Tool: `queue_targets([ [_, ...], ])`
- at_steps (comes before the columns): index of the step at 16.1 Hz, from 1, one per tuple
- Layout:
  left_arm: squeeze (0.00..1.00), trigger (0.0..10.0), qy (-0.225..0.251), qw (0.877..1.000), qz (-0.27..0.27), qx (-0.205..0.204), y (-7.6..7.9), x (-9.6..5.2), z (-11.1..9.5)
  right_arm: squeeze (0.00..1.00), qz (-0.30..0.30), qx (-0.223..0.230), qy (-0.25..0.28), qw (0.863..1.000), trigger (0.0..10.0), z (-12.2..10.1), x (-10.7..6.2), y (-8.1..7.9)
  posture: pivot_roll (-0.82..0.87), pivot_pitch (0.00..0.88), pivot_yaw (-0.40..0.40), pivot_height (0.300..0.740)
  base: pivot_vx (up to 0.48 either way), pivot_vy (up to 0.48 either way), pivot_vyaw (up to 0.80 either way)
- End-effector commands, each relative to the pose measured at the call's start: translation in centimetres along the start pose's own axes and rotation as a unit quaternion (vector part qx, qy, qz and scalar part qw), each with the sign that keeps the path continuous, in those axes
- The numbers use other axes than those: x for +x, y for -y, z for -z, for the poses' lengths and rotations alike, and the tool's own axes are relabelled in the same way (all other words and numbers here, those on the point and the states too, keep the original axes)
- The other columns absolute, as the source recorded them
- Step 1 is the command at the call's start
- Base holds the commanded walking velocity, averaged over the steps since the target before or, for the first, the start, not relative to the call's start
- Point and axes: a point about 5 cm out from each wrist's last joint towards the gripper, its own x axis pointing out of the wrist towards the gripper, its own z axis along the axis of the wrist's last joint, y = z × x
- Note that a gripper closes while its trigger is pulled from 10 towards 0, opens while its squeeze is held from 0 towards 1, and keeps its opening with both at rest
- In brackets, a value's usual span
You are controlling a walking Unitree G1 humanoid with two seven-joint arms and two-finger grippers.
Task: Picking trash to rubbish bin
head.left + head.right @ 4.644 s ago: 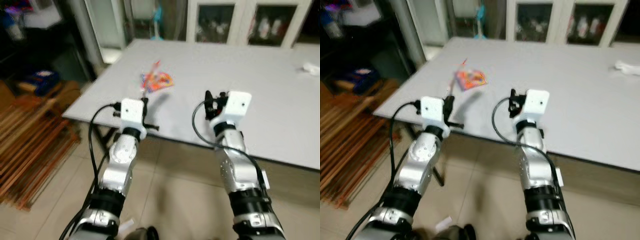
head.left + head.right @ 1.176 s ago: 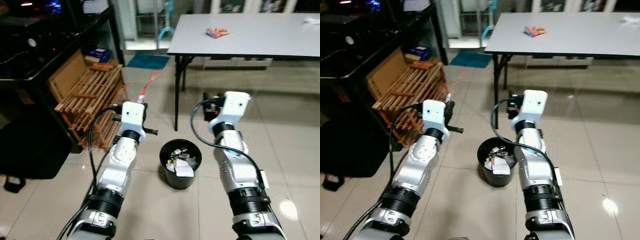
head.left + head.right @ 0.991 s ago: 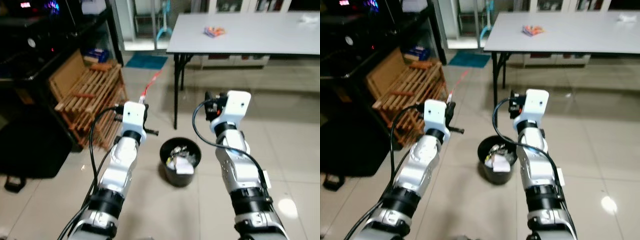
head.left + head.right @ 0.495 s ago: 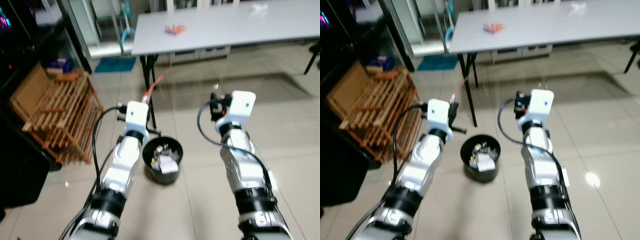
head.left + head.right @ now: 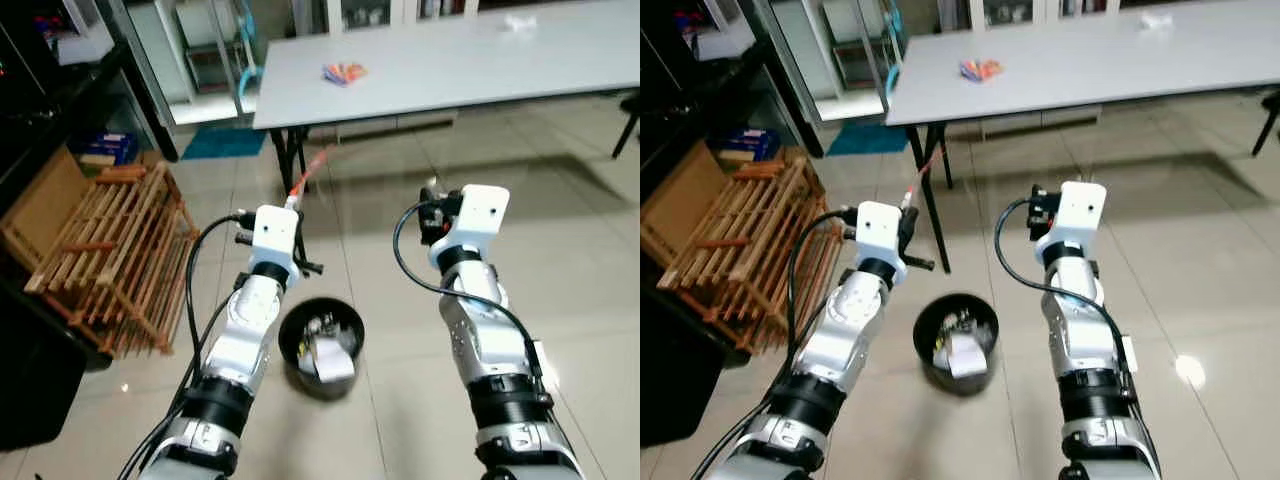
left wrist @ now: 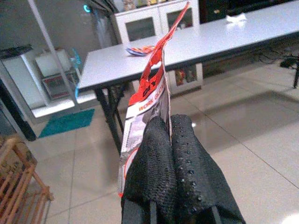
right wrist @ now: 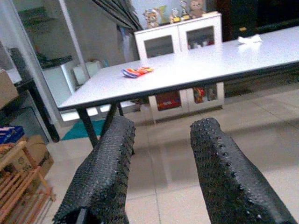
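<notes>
Clearly, left gripper jaws pinching a red-and-white wrapper, held above and left of the black rubbish bin on the floor; printed "WORK GLO…" legible. Right gripper jaws spread, empty. Colourful packet on far bench. Versus half a second ago, bin appears nearer, under the left arm

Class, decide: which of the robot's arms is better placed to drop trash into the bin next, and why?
Left. Its end effector is shut on the red wrapper and sits near the black bin on the floor. The right end effector is open and holds nothing.
</notes>
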Motion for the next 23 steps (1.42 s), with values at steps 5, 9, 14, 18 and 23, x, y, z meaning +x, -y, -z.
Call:
queue_targets([
  [5,0.0,10.0,-0.001,1.0,-0.019,0.008,-1.2,-0.1,0.0,0.0,-0.021,0.009,0.003,1.0,10.0,-0.3,0.2,-1.3,-0.02,0.008,0.112,0.74,0.418,0.0,0.0],
  [9,0.0,10.0,-0.004,1.0,-0.019,0.009,-1.2,-0.1,0.1,0.0,-0.023,0.007,0.001,1.0,10.0,-0.3,0.2,-1.4,-0.02,0.006,0.112,0.74,0.094,0.0,0.0],
  [14,0.0,10.0,-0.034,0.999,-0.02,0.013,-2.1,0.2,1.4,0.0,-0.024,0.006,0.001,1.0,10.0,-0.2,0.2,-1.5,-0.02,0.003,0.117,0.74,0.0,0.0,0.0],
  [18,0.0,10.0,-0.033,0.999,-0.028,0.022,-3.0,0.7,1.2,0.0,-0.023,0.006,0.001,1.0,10.0,-0.2,0.1,-1.5,-0.03,0.0,0.118,0.74,0.16,0.0,0.0],
  [23,0.0,10.0,-0.029,0.999,-0.026,0.024,-2.8,0.8,1.1,0.0,-0.023,0.005,0.001,1.0,10.0,-0.2,0.2,-1.5,-0.02,0.001,0.114,0.74,0.352,0.0,0.0],
])
